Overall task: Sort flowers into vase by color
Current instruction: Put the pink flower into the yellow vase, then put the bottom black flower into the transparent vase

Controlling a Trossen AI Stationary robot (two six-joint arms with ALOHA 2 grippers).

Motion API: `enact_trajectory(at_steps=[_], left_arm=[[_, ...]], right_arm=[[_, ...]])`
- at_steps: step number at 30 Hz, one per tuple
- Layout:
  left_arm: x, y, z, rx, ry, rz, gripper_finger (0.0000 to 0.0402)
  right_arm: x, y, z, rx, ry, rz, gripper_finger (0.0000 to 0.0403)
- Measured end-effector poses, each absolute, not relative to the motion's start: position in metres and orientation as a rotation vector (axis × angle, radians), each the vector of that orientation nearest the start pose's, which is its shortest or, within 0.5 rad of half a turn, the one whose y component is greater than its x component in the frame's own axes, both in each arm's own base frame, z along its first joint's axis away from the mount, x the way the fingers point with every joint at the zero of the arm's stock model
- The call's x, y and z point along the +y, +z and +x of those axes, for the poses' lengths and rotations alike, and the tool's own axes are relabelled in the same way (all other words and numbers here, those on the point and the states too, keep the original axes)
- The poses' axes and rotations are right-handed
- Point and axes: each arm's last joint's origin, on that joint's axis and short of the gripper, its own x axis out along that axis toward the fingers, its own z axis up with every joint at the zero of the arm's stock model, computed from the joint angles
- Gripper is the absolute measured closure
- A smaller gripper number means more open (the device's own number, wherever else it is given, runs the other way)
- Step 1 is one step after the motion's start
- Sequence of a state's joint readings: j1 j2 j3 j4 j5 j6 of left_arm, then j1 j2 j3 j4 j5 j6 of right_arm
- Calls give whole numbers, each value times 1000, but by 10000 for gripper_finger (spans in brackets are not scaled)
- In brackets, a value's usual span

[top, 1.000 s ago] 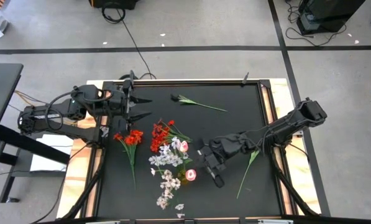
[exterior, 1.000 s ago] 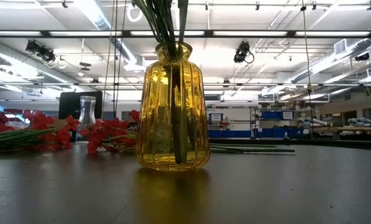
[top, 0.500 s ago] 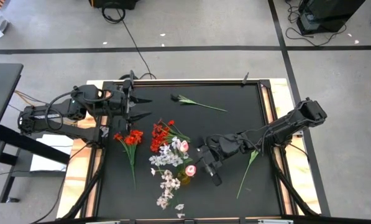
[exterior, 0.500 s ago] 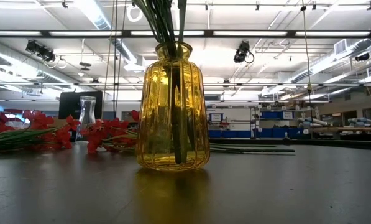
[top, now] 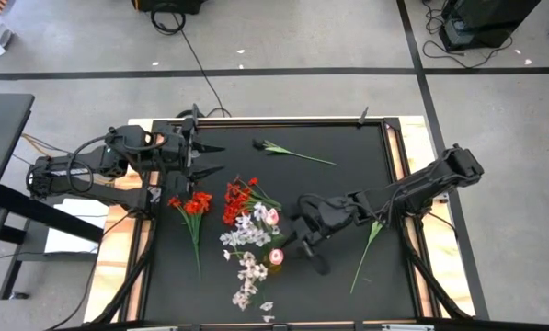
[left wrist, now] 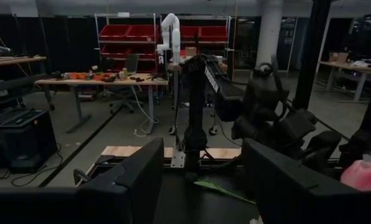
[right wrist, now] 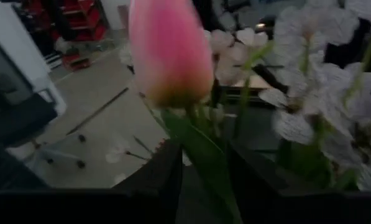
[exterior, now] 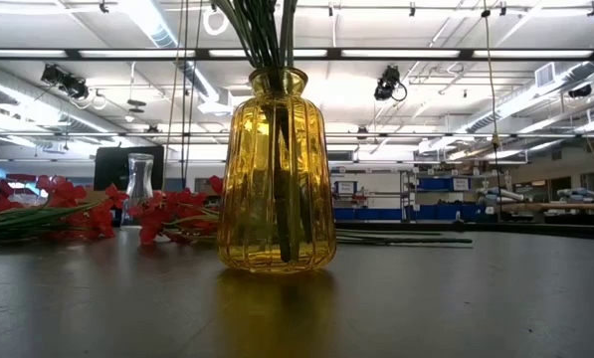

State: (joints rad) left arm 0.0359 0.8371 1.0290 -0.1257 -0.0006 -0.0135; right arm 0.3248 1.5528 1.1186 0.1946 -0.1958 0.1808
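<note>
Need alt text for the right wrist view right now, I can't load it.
A pale pink tulip bud fills the upper middle, its green stem running down between the right gripper's two dark fingers, which are opening. White-lilac blossom sprays crowd close behind.

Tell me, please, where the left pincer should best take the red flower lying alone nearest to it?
Probably the bare stem of the red flower, below its blossoms, coming straight down. The stem lies flat on the mat, clear of the other flowers, running toward the near edge, so the left pincer, open now, should straddle it crosswise.
</note>
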Motion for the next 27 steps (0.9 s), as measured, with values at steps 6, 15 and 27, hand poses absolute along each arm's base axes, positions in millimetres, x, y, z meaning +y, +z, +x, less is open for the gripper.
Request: enact_trajectory(at_steps=[6,15,27], left_arm=[[6,412,169,-66,36,-12,180],[6,412,169,-66,36,-12,180],[6,412,169,-66,36,-12,180]], right_arm=[[119,309,334,470,534,176,262],[103,325,325,746,477,214,237],[79,320,284,1220,250,425,229]])
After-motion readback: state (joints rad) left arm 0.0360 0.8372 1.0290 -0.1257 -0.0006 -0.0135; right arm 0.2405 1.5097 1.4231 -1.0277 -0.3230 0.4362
